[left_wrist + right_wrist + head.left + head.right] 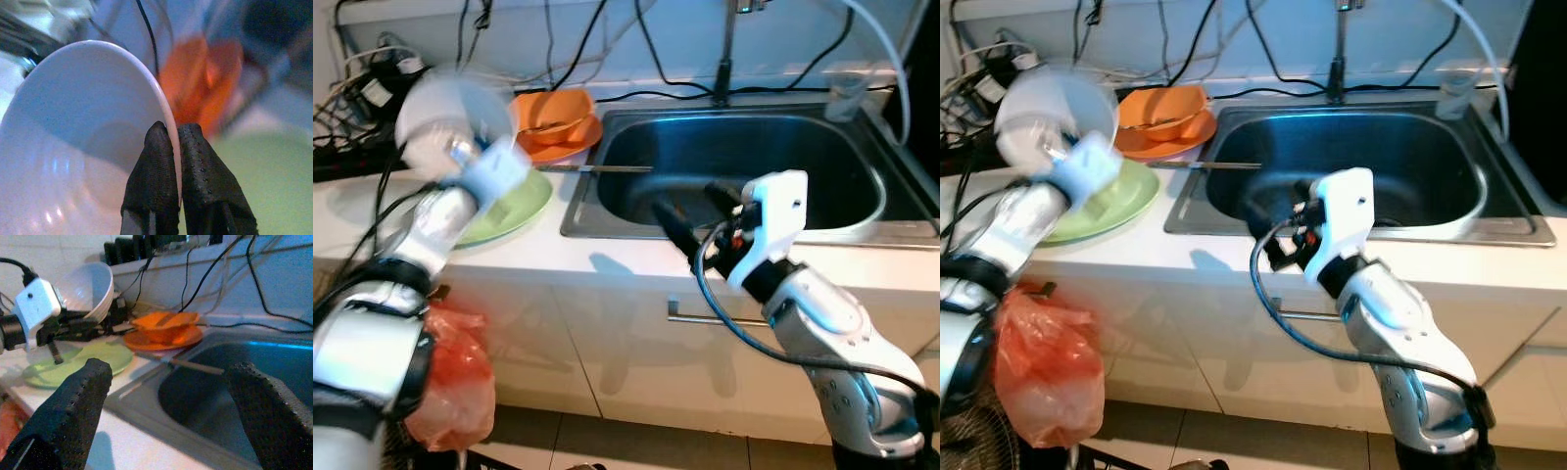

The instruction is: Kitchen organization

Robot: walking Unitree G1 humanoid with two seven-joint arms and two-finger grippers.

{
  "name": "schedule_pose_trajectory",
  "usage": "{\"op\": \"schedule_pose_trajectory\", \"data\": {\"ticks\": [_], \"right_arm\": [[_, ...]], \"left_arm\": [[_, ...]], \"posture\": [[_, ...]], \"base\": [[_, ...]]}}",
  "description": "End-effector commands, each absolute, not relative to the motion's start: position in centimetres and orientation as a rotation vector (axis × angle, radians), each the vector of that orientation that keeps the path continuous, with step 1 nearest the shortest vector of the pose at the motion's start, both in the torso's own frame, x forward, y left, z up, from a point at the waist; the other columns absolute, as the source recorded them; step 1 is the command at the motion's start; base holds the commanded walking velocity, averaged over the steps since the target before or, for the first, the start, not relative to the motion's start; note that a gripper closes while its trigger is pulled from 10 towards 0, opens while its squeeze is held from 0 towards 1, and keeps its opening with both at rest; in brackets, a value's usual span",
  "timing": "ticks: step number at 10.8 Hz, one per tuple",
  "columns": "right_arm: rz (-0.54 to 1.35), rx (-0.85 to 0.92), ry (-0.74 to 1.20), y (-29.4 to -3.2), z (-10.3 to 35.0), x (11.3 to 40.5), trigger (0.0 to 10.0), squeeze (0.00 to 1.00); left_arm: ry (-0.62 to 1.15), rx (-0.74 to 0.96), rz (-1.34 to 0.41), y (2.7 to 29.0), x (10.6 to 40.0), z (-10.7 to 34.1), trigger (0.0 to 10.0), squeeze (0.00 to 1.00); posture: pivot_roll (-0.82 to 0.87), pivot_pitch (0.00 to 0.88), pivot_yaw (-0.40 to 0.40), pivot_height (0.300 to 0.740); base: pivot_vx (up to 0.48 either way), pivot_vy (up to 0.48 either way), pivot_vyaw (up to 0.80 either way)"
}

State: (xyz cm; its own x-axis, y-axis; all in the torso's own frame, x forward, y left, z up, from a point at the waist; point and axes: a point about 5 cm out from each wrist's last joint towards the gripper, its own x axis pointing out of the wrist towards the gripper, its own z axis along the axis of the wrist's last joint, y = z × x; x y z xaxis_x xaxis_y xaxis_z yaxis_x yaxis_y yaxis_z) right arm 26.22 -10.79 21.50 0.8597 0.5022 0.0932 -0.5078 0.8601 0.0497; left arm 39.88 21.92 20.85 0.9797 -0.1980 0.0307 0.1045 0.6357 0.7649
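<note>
My left gripper point(172, 147) pinched the rim of a white bowl point(73, 127), smooth, glossy and tilted, above the green plate point(514, 211) near the counter's left edge. My right gripper point(168, 396) hung spread wide over the sink point(744, 162).

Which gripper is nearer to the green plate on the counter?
Left. The left gripper, shut on the white bowl, is just above the green plate. The right gripper hangs open over the sink, farther away.

Home kitchen: steel sink point(862, 220) with tap point(724, 49) set in white counter point(509, 257), cabinet drawers below, orange dishes point(553, 122), green plate point(514, 211), cables along wall.
</note>
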Motion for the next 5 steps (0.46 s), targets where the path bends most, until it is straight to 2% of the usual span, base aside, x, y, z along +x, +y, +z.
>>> {"op": "schedule_pose_trajectory", "data": {"ticks": [1,2,5], "right_arm": [[0.481,0.068,-0.1,-11.2,21.8,26.8,10.0,0.0],[0.423,0.043,-0.112,-11.9,21.9,27.5,10.0,0.0],[0.385,0.0,-0.124,-12.8,22.1,28.3,10.0,0.0]], "left_arm": [[-0.256,0.8,-0.121,21.1,40.3,23.7,0.0,0.0],[-0.369,0.701,-0.119,19.3,40.3,24.6,0.0,0.0],[-0.469,0.436,-0.134,15.4,39.8,24.3,0.0,0.0]], "posture": [[-0.14,0.0,0.146,0.74],[-0.14,0.0,0.138,0.74],[-0.14,0.0,0.124,0.74]], "base": [[0.0,0.0,0.0],[0.0,0.0,0.0],[0.0,0.0,0.0]]}}
